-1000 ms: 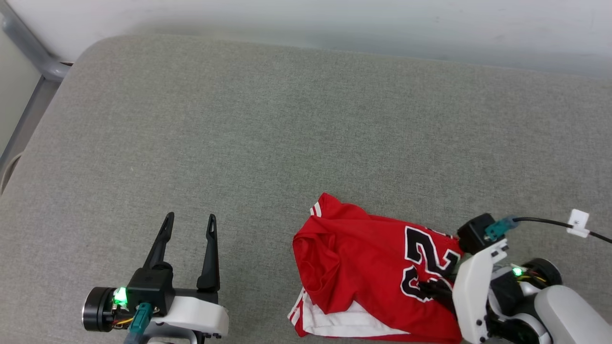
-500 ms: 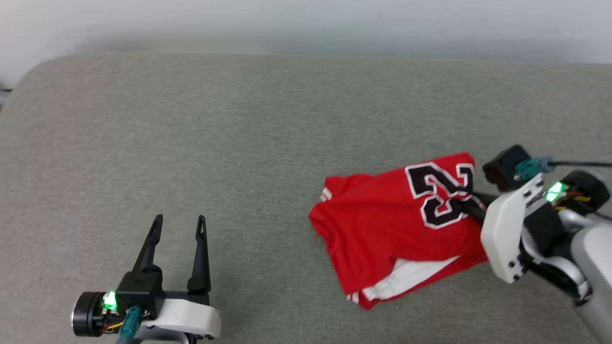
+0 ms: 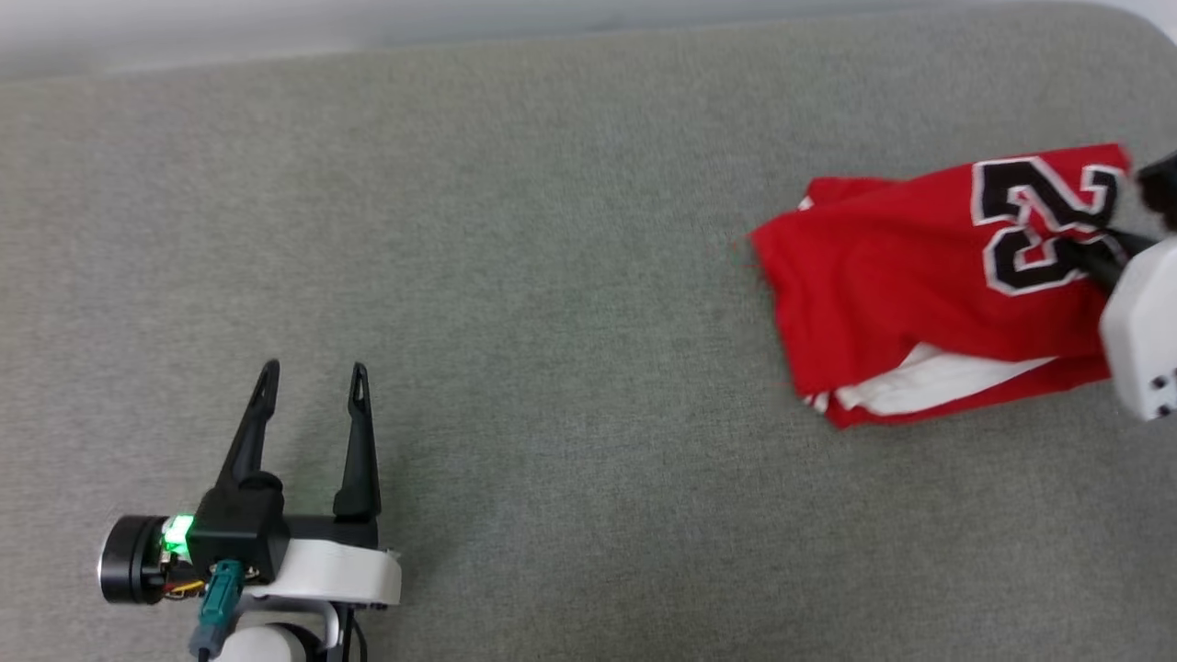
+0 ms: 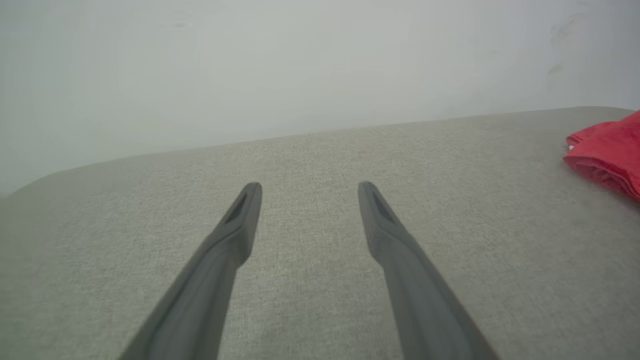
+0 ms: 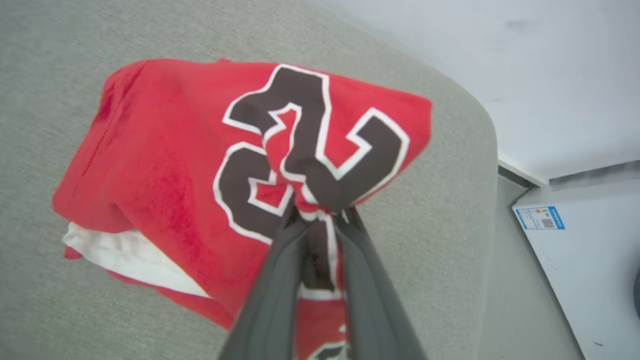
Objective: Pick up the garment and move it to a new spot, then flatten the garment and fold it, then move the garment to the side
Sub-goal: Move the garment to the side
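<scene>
L gripper point(image 3: 314, 368) at 7 o'clock in head view, low over grey pad point(image 3: 552, 276), fingers spread, nothing btwn them. In left wrist view, L gripper point(image 4: 309, 186) the same: two dark fingers apart, bare pad underneath, pale wall beyond.

Shirt point(image 3: 901, 276) well apart from it, off toward 2 o'clock, near pad's 3 o'clock end. Red, bunched and doubled over, not flat. Dark block numerals w/ white outline facing up near the held end. White layer poking out along the 6 o'clock edge, w/ a bit of red-white stripe trim at the 7 o'clock corner. In left wrist view, just the shirt's red folded edge point(image 4: 607, 150) at 3 o'clock, low on pad.

R gripper point(image 3: 1090, 259) at 3 o'clock edge of head view, white housing cut by frame, dark fingers running into the numerals. In right wrist view, R gripper point(image 5: 320, 215) pinched tight on a tuck of cloth right in the numerals. Shirt point(image 5: 165, 150) fanning out from the tips toward 9–10 o'clock, gathered at the gripped end; can't tell whether far end touches pad. Pad's rounded corner at 2 o'clock from tips; past it, a white surface w/ small blue label point(image 5: 540, 218).
</scene>
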Robot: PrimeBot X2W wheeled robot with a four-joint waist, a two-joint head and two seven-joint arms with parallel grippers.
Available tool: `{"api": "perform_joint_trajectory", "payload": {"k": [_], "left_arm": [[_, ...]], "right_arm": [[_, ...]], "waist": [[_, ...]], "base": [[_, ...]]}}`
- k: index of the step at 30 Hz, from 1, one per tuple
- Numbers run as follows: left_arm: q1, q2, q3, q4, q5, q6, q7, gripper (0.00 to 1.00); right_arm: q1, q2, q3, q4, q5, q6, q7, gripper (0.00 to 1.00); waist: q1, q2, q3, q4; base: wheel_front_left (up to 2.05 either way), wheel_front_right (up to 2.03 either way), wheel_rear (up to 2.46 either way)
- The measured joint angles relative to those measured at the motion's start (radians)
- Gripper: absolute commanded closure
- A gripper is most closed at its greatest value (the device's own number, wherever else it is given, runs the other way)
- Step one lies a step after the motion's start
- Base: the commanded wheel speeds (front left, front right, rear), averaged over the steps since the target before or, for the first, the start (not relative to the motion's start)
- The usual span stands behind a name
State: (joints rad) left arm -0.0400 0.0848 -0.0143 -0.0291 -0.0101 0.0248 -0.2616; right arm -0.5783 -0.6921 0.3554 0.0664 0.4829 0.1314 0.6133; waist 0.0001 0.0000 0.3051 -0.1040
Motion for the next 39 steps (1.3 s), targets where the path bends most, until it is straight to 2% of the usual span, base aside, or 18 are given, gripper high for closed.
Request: {"api": "perform_joint_trajectory", "payload": {"k": [10, 23, 24, 25, 29, 32, 35, 39], "left_arm": [[-0.088, 0.029, -0.008, -0.04, 0.009, -0.016, 0.0, 0.0], [-0.157, 0.04, -0.025, -0.077, 0.011, -0.021, 0.0, 0.0], [-0.16, 0.041, -0.025, -0.077, 0.011, -0.021, 0.0, 0.0], [-0.164, 0.041, -0.026, -0.077, 0.011, -0.02, 0.0, 0.0], [-0.164, 0.04, -0.023, -0.072, 0.007, -0.012, 0.0, 0.0], [-0.147, 0.033, -0.025, -0.064, 0.005, -0.005, 0.0, 0.0], [-0.123, 0.028, -0.022, -0.059, -0.001, 0.005, 0.0, 0.0], [-0.076, 0.021, -0.012, -0.05, -0.01, 0.016, 0.0, 0.0]], "right_arm": [[-0.051, -0.077, -0.189, 0.168, -0.085, 0.0, -0.02, 1.0], [-0.105, -0.052, -0.481, 0.358, -0.23, 0.0, -0.015, 1.0], [-0.107, -0.04, -0.497, 0.364, -0.24, 0.0, -0.02, 0.76], [-0.11, -0.027, -0.512, 0.368, -0.25, 0.0, -0.029, 0.0], [-0.113, 0.02, -0.547, 0.37, -0.297, 0.0, -0.072, 0.0], [-0.093, 0.03, -0.554, 0.351, -0.337, 0.0, -0.121, 0.0], [-0.067, 0.05, -0.567, 0.295, -0.348, 0.0, -0.216, 0.0], [-0.012, 0.124, -0.556, 0.192, -0.333, 0.0, -0.338, 0.0]], "waist": [[0.0, 0.0, 0.156, -0.019], [0.0, 0.0, 0.289, 0.016], [0.0001, 0.0, 0.292, 0.019], [0.0001, 0.0, 0.293, 0.022], [0.0, 0.0, 0.271, 0.024], [0.0, 0.0, 0.238, 0.026], [-0.0001, 0.0, 0.196, 0.028], [-0.0001, 0.0, 0.133, 0.032]], "base": [[0.0, 0.0, 0.0], [0.0, 0.0, 0.0], [0.0, 0.0, 0.0], [0.0, 0.0, 0.0], [0.0, 0.0, 0.0], [0.0, 0.0, 0.0], [0.0, 0.0, 0.0], [0.0, 0.0, 0.0]]}}
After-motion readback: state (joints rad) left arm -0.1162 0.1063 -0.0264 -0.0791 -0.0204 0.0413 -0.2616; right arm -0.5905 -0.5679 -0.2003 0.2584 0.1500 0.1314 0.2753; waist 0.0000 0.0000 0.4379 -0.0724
